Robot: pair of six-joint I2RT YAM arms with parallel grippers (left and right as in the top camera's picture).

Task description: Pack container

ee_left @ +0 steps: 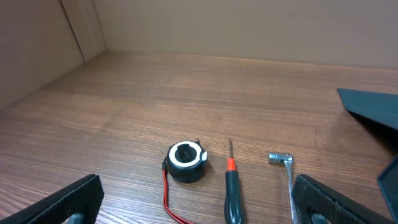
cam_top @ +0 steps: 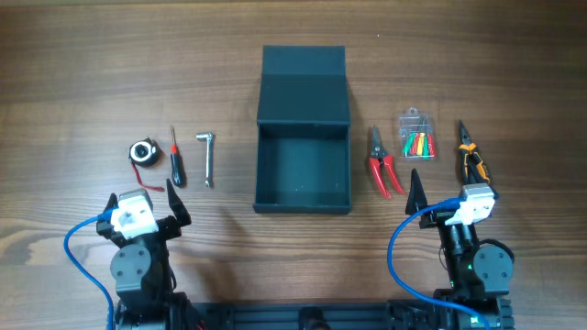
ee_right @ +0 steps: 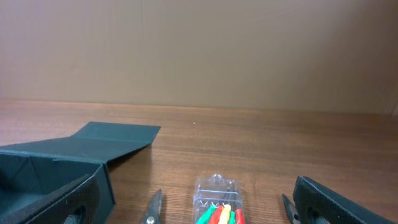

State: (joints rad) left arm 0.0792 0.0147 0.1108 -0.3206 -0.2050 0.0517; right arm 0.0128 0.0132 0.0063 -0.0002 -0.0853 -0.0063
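Wood-grain desk (cam_top: 73,82), seen from overhead.

- Container (cam_top: 303,183): dark teal-grey box at desk centre, open, with its flap lid (cam_top: 304,87) folded back at its 12 o'clock.
- Left hand (cam_top: 142,195): fingers spread wide, gripping nothing. The container lies well apart at its 2 o'clock.
- Right hand (cam_top: 448,189): fingers spread wide, gripping nothing. The container lies well apart at its 10 o'clock.
- At the container's 9 o'clock: L-shaped socket wrench (cam_top: 207,158), screwdriver (cam_top: 174,158), round black reel (cam_top: 142,152).
- At its 3 o'clock: red-handled cutters (cam_top: 382,167), clear case (cam_top: 416,137), orange-handled pliers (cam_top: 472,159).
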